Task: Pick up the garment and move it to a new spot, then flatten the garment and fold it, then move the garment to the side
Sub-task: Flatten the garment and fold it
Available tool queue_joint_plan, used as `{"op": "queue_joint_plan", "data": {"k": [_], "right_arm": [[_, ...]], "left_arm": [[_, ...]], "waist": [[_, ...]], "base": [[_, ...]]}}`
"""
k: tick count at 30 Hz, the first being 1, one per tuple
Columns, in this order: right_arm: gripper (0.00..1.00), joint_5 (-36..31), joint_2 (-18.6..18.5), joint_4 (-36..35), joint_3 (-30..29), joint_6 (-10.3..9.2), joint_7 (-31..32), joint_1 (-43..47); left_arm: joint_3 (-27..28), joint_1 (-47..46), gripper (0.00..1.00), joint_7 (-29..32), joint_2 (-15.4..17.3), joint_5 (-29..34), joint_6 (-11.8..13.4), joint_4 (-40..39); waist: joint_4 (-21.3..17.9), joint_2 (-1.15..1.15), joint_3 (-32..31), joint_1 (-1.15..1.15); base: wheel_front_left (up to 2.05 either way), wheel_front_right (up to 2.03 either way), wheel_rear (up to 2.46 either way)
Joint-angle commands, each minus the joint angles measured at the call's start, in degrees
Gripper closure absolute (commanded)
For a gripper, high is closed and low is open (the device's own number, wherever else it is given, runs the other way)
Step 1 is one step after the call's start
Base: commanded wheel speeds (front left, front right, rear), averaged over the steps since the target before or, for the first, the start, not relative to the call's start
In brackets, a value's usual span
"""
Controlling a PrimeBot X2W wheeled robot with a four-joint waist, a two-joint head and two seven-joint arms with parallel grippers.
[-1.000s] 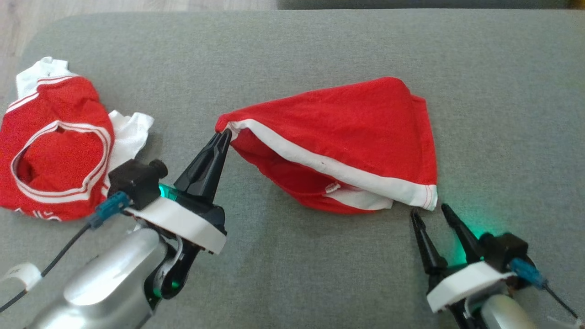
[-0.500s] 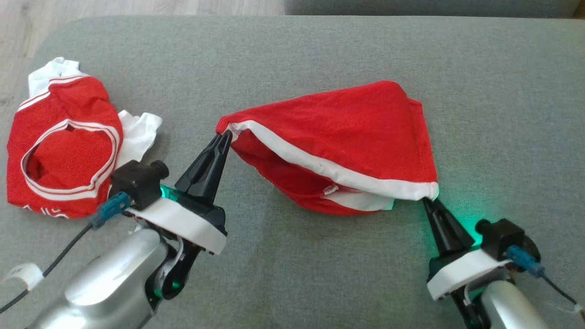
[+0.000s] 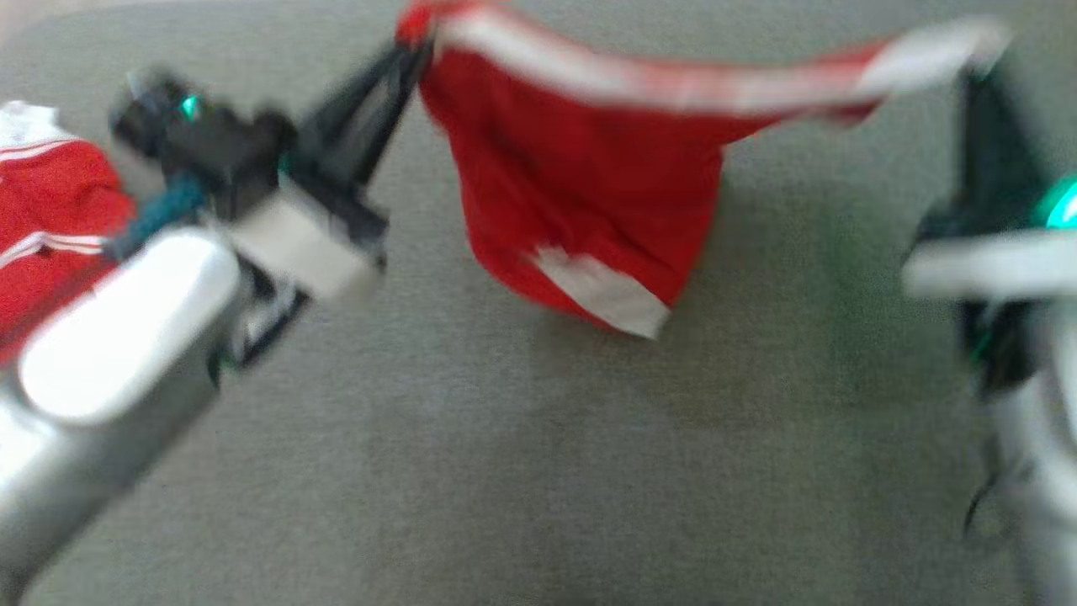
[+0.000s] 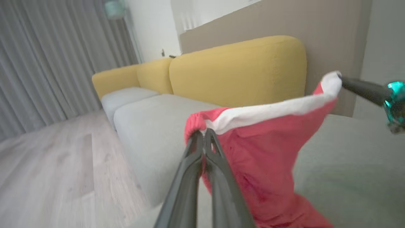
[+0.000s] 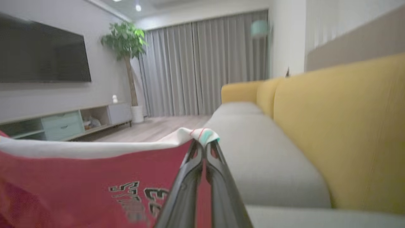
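Now two red garments are showing: the garment [image 3: 580,194] is hanging stretched above the grey cushion [image 3: 538,471], and a second garment [image 3: 50,202] is lying at far left. Two grippers, the left gripper [image 4: 204,134] and the right gripper [image 5: 204,145], are clamping the hanging one's white-banded corners. A second ago it was lying flat, with the right fingers apart.

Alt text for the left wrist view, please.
The left hand pinches one end of the white band on a red garment, while the right hand holds the other end, so the cloth hangs between them over a grey sofa seat with yellow back cushions.
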Motion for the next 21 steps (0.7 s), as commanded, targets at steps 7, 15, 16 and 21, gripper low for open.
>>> {"op": "queue_joint_plan", "data": {"k": [7, 15, 16, 21], "right_arm": [[1.00, 1.18, -7.53, -2.59, -2.91, -0.04, -0.22, -25.51], [1.00, 0.72, -13.06, -6.35, -7.02, -0.04, -0.22, -34.68], [1.00, 0.69, -13.20, -7.46, -7.64, -0.04, -0.22, -33.72], [1.00, 0.48, -11.88, -12.10, -8.65, -0.04, -0.22, -21.71]], "left_arm": [[2.31, -24.33, 1.00, 3.05, -0.42, 11.28, -5.09, 5.35], [4.20, -38.13, 1.00, -6.23, -6.01, 18.62, -6.28, 14.88], [4.50, -38.03, 1.00, -6.70, -6.21, 18.87, -6.30, 14.73], [4.40, -29.50, 1.00, -7.32, -5.17, 19.85, -6.67, 9.52]], "waist": [[-7.31, 0.00, 9.33, 0.00], [-10.93, 0.00, 13.18, 0.00], [-11.05, 0.00, 13.32, 0.00], [-11.52, 0.00, 13.58, 0.00]], "base": [[0.00, 0.00, 0.00], [0.00, 0.00, 0.00], [0.00, 0.00, 0.00], [0.00, 0.00, 0.00]]}}
